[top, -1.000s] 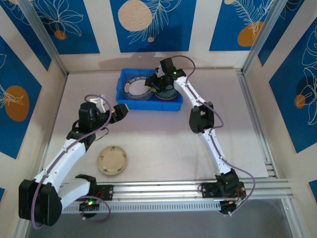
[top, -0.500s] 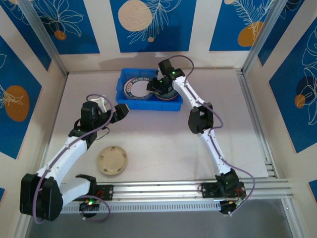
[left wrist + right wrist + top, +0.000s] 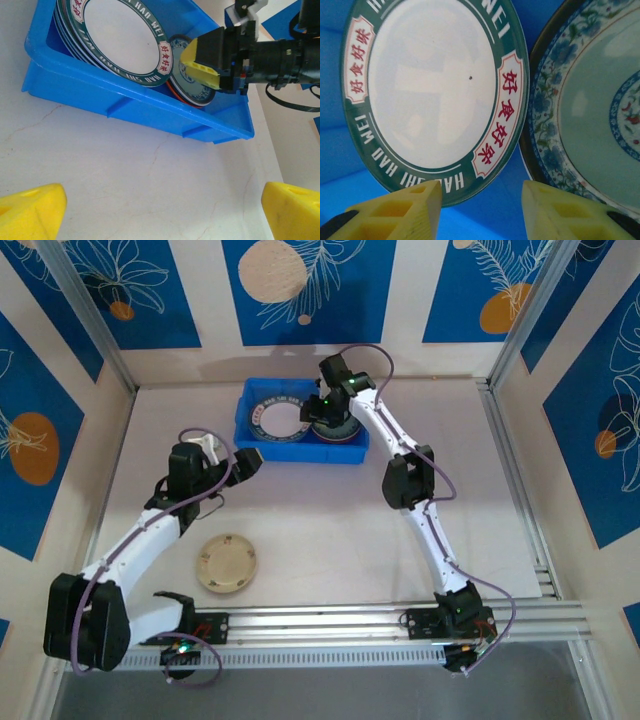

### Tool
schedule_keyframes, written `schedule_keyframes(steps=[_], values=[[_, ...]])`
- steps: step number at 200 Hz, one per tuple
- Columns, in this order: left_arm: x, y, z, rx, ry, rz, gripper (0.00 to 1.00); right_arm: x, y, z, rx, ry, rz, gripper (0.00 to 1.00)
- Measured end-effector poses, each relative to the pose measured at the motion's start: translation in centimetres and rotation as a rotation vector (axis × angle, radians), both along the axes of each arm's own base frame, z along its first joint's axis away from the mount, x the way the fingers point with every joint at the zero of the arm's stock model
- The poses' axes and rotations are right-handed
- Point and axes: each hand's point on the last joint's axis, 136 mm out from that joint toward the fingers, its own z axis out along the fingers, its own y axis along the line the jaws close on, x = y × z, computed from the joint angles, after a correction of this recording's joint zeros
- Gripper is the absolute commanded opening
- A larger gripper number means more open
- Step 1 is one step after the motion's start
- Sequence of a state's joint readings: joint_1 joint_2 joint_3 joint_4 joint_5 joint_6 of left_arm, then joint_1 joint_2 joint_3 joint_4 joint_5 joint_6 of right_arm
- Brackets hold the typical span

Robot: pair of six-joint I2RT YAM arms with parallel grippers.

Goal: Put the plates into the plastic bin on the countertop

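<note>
The left gripper [image 3: 246,462] hangs wide open and empty over the countertop [image 3: 330,530], at seven o'clock from the blue bin [image 3: 300,452], with a cream plate [image 3: 227,563] lying on the countertop at its six o'clock. In the bin, a green-rimmed white plate [image 3: 282,420] sits left, a teal patterned plate [image 3: 590,110] at its three o'clock, and the right gripper [image 3: 481,200] hovers over them, jaws partly apart, holding nothing.

Blue-and-cream leaf-patterned walls [image 3: 200,290]
</note>
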State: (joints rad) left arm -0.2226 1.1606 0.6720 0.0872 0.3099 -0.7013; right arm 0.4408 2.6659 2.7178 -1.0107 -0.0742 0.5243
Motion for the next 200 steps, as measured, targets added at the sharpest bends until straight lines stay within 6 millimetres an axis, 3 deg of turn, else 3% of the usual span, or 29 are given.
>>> schedule_keyframes(steps=[53,92,150,200], values=[[0.2,-0.1,-0.3,0.001,0.003,0.0,0.99,0.7,-0.1,0.6,0.037,-0.013,-0.015,0.4],[0.3,-0.1,-0.9,0.006,0.019,-0.005,0.99,1.5,0.7,0.9,0.107,-0.017,-0.028,0.28],[0.4,-0.2,-1.0,0.007,0.019,-0.005,0.99,1.7,1.4,-2.2,0.137,0.042,-0.038,0.27],[0.5,-0.2,-1.4,0.016,0.026,-0.009,0.99,1.8,1.9,-2.0,0.17,0.045,-0.034,0.26]])
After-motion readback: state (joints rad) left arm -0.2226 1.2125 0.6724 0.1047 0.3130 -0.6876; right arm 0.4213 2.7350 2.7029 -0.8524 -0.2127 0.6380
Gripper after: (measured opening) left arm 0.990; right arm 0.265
